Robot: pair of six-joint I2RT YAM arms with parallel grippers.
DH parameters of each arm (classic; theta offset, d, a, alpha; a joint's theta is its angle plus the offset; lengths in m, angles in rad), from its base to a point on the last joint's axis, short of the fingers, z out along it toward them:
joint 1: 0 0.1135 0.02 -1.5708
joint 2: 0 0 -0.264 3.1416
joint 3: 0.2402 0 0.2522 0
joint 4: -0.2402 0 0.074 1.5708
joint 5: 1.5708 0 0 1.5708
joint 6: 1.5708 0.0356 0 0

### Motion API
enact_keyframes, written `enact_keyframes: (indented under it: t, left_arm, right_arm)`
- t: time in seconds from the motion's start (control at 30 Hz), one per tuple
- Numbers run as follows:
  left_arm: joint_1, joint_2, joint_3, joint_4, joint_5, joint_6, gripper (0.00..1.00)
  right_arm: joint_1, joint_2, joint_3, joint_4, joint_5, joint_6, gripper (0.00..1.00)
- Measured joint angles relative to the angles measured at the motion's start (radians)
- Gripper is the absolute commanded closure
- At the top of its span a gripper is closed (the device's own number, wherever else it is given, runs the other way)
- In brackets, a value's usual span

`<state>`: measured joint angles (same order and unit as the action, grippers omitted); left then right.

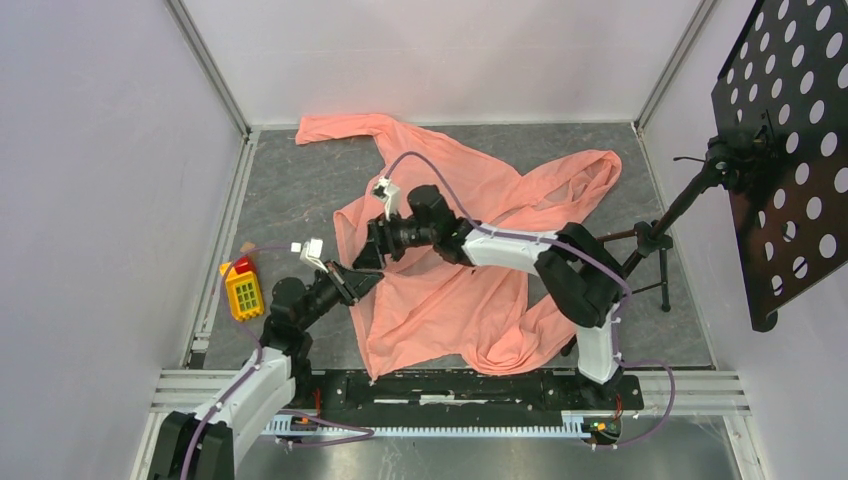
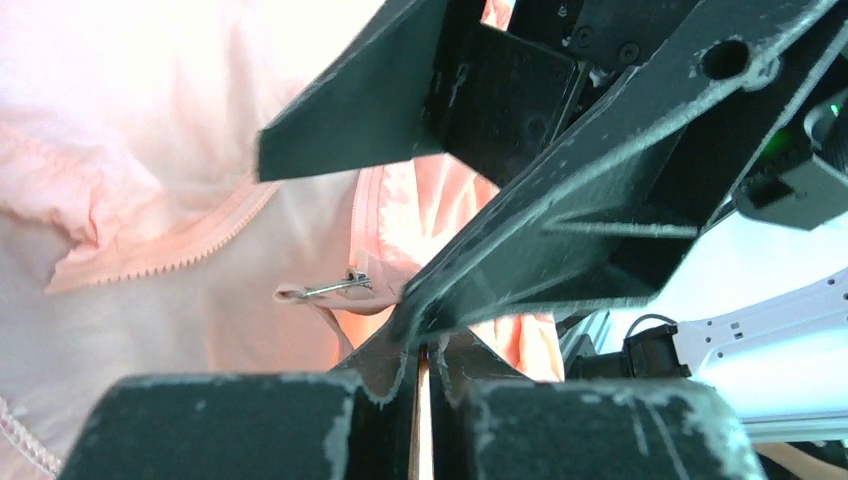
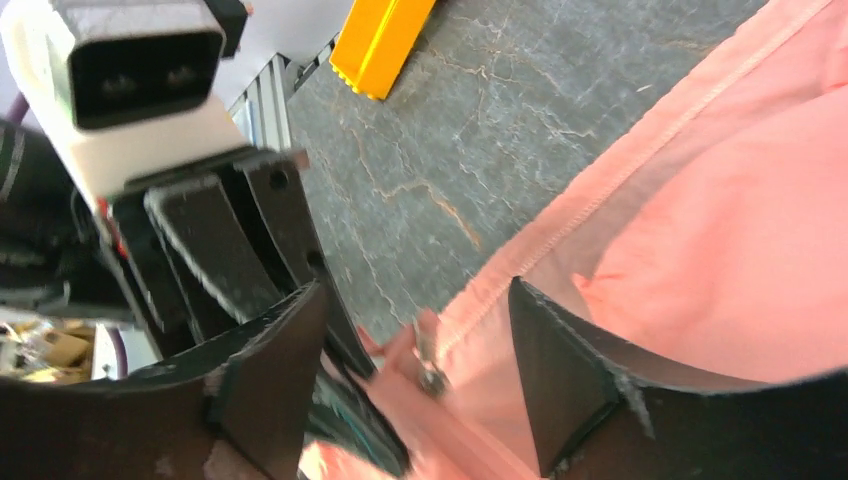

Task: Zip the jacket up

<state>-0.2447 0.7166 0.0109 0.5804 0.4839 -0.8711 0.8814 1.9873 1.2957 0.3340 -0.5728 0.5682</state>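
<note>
Salmon-pink on grey: found the jacket [image 1: 470,290] spread open in the middle of the bench [image 1: 290,190], long axis from far to near, hem toward the arms, one sleeve stretched to the far left. Saw the left end effector [image 1: 362,283] pinched tight on its left-hand edge, beside the zipper pull [image 2: 335,288]. Noted the right end effector [image 1: 372,250] spread wide over that edge, gripping nothing.

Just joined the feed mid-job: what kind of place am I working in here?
Probably a lab robot cell, not a home: plain white walls on aluminium framing box in the table, and a black perforated panel stands on a stand at the right.
</note>
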Motion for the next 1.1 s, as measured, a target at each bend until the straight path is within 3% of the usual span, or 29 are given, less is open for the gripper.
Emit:
enact_keyframes:
  t: [0.13, 0.27, 0.43, 0.53, 0.6, 0.67, 0.77, 0.83, 0.9, 0.97, 1.1]
  left_arm:
    - [0.000, -0.056, 0.000, 0.013, 0.010, 0.046, 0.97]
    - [0.000, -0.119, 0.000, 0.012, 0.016, 0.073, 0.97]
    - [0.000, -0.170, 0.000, 0.012, 0.030, 0.082, 0.98]
    - [0.000, -0.188, 0.000, 0.012, 0.043, 0.085, 0.98]
    - [0.000, -0.194, 0.000, 0.012, 0.044, 0.085, 0.98]
    - [0.000, -0.194, 0.000, 0.012, 0.045, 0.085, 0.98]
    - [0.000, -0.189, 0.000, 0.013, 0.046, 0.085, 0.98]
    - [0.000, -0.179, 0.000, 0.013, 0.050, 0.085, 0.98]
    - [0.000, -0.163, 0.000, 0.013, 0.051, 0.085, 0.98]
    - [0.000, -0.151, 0.000, 0.013, 0.052, 0.085, 0.98]
    - [0.000, -0.140, 0.000, 0.018, 0.054, 0.085, 0.98]
  right_arm:
    - [-0.074, -0.103, -0.041, -0.083, -0.081, -0.155, 0.09]
    - [-0.135, -0.199, -0.069, -0.179, -0.167, -0.396, 0.06]
    - [-0.128, -0.220, -0.090, -0.317, -0.262, -0.695, 0.07]
    - [-0.117, -0.198, -0.091, -0.400, -0.295, -0.816, 0.14]
    - [-0.115, -0.166, -0.088, -0.419, -0.307, -0.858, 0.24]
    - [-0.113, -0.146, -0.102, -0.399, -0.309, -0.864, 0.28]
    - [-0.110, -0.154, -0.170, -0.292, -0.312, -0.826, 0.19]
    - [-0.109, -0.159, -0.201, -0.235, -0.328, -0.801, 0.18]
    - [-0.105, -0.159, -0.210, -0.195, -0.346, -0.779, 0.24]
    - [-0.096, -0.159, -0.208, -0.161, -0.354, -0.768, 0.37]
    - [-0.064, -0.159, -0.203, -0.120, -0.351, -0.739, 0.78]
